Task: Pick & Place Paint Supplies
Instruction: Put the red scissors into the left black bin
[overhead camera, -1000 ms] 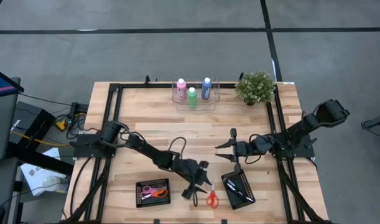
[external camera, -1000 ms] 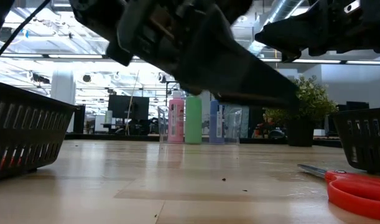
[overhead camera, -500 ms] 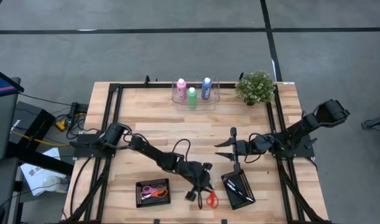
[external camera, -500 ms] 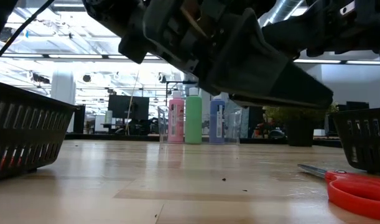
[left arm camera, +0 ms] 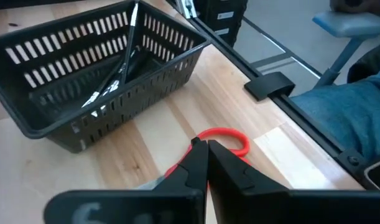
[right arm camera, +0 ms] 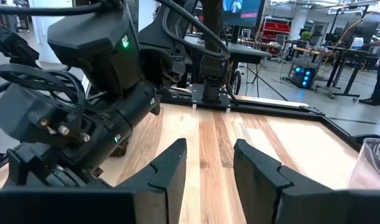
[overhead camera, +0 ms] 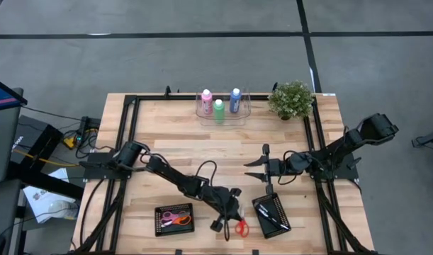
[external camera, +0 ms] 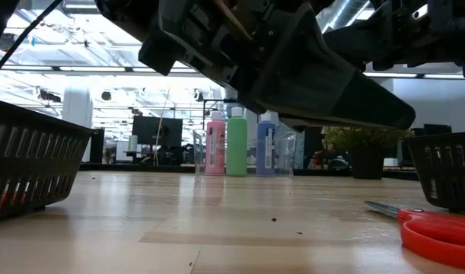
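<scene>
Bottles, three of them: pink bottle, green bottle and blue bottle stand upright with white caps in a clear tray at the upper middle of the high view, beside a potted plant. Grouped at the far table edge, well apart from both arms, so likely untouched stock waiting for collection.

Left gripper hangs low in the lower middle of the high view, right above red scissors. In its wrist view the two fingers meet with no gap and nothing between them; the red handle loop shows just past the tips. Judgement: it is lining up on the scissors, not on paint supplies.

Brushes lean inside a black basket, lower right of centre in the high view; a wall of slats keeps thin handles from rolling. A second basket at lower left holds small pink and orange items, type unclear.

Right gripper waits right of centre, above the brush basket, fingers parted with a clear gap and empty.
</scene>
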`<action>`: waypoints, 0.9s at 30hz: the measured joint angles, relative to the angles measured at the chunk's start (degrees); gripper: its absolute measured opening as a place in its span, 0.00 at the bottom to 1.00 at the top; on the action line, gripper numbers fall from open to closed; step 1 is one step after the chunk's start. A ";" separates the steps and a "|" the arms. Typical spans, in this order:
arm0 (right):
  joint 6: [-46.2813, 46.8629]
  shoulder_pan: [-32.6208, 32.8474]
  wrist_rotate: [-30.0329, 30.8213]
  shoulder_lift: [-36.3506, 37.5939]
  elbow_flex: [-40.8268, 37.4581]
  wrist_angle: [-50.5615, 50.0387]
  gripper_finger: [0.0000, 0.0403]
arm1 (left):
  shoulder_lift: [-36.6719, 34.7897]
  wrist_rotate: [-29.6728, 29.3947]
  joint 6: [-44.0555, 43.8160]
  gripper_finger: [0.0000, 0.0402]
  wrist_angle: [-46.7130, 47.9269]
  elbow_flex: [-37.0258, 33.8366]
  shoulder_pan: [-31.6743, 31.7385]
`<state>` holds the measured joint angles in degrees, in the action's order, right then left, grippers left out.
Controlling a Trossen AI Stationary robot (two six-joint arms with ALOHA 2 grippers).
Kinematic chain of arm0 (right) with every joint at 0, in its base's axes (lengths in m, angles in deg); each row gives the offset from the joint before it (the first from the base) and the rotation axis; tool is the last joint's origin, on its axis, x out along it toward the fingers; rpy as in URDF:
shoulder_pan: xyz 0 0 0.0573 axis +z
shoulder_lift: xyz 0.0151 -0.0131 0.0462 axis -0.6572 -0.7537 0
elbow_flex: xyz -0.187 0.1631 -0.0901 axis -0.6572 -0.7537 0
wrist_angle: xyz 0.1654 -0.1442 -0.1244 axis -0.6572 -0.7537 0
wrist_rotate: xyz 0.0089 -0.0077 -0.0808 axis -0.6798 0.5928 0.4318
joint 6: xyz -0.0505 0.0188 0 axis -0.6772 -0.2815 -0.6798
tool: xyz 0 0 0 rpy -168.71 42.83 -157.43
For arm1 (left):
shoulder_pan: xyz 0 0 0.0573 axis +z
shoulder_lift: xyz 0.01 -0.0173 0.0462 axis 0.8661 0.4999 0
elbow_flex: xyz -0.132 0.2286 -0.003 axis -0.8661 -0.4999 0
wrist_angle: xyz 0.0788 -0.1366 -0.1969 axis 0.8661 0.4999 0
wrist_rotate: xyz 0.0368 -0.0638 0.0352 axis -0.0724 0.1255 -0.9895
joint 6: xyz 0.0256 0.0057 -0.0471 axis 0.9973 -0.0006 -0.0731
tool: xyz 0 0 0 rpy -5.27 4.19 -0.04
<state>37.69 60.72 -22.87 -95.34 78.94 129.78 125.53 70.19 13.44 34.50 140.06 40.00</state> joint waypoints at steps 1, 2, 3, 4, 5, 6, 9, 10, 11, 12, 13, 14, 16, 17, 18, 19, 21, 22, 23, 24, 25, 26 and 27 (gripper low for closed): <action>0.00 -0.13 0.00 0.00 0.00 0.00 0.29 | 0.20 -0.02 -0.25 0.00 -0.08 0.14 0.02; 0.00 -0.29 -0.02 0.00 0.00 0.00 0.29 | 0.32 -0.03 -0.28 0.00 0.92 0.54 0.02; 0.00 -0.42 -0.02 0.00 0.00 0.03 0.29 | 0.60 -0.04 -0.36 0.00 1.46 1.10 0.01; 0.00 -0.66 -0.02 0.00 0.00 0.04 0.29 | 1.40 -0.04 -0.42 0.00 1.27 2.21 -0.01; 0.01 -0.84 0.00 0.00 0.00 0.04 0.29 | 2.24 -0.07 -0.78 0.00 1.16 3.30 -0.15; 0.01 -1.01 0.00 0.00 0.00 0.14 0.29 | 2.90 -0.11 -1.02 0.00 2.56 4.10 -0.17; 0.03 -1.40 0.00 0.00 0.02 0.50 0.29 | 6.02 -0.09 -1.00 0.00 6.70 7.79 -0.22; 0.03 -1.44 -0.02 0.00 0.00 0.61 0.29 | 6.74 -0.11 -0.98 0.00 7.73 8.81 -0.22; 0.04 -1.40 0.00 0.00 0.02 0.82 0.29 | 7.39 0.03 -0.98 0.00 9.08 9.70 -0.22; 0.24 -1.34 -0.02 0.00 0.02 0.83 0.29 | 8.05 0.36 -0.94 0.00 9.87 10.72 -0.22; 0.32 -1.33 -0.02 0.00 0.02 0.82 0.29 | 8.30 0.53 -0.71 0.00 11.01 11.27 -0.22; 0.36 -1.33 -0.02 0.00 0.01 0.83 0.29 | 8.46 0.60 -0.35 0.00 11.99 11.58 -0.22; 0.46 -1.24 -0.04 0.00 0.02 0.56 0.29 | 8.57 0.05 -0.15 0.00 13.40 11.88 -0.02; 0.46 -1.19 -0.04 0.00 0.02 0.50 0.29 | 8.37 -0.31 -0.12 0.00 14.84 12.00 0.21; 0.48 -1.16 -0.04 0.00 0.02 0.50 0.29 | 7.97 -0.82 -0.13 0.00 16.70 11.99 0.43; 0.50 -1.16 -0.04 0.00 0.02 0.44 0.29 | 7.73 -1.00 -0.12 0.00 18.48 12.02 0.75; 0.51 -0.92 -0.07 0.00 0.02 0.39 0.29 | 7.11 -1.39 -0.13 0.00 21.83 12.07 1.53; 0.51 -0.83 -0.07 0.00 0.02 0.39 0.29 | 6.79 -2.09 -0.16 0.00 23.93 12.02 2.02; 0.51 -0.72 -0.08 0.00 0.02 0.37 0.29 | 6.78 -2.36 -0.15 0.00 25.17 12.00 2.55; 0.51 -0.54 -0.09 0.00 0.02 0.28 0.29 | 6.67 -2.49 -0.15 0.00 25.85 12.01 3.10; 0.51 -0.39 -0.09 0.00 0.02 0.28 0.29 | 6.02 -2.54 -0.15 0.00 26.86 11.93 3.63; 0.51 -0.24 -0.09 0.00 0.02 0.33 0.29 | 5.96 -2.72 -0.15 0.00 27.71 11.67 4.22; 0.51 -0.09 -0.10 0.00 0.02 0.28 0.29 | 5.92 -2.80 -0.15 0.00 28.33 11.44 4.80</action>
<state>38.19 60.63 -22.98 -95.34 78.97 130.06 131.44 67.39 13.30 62.83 151.50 44.80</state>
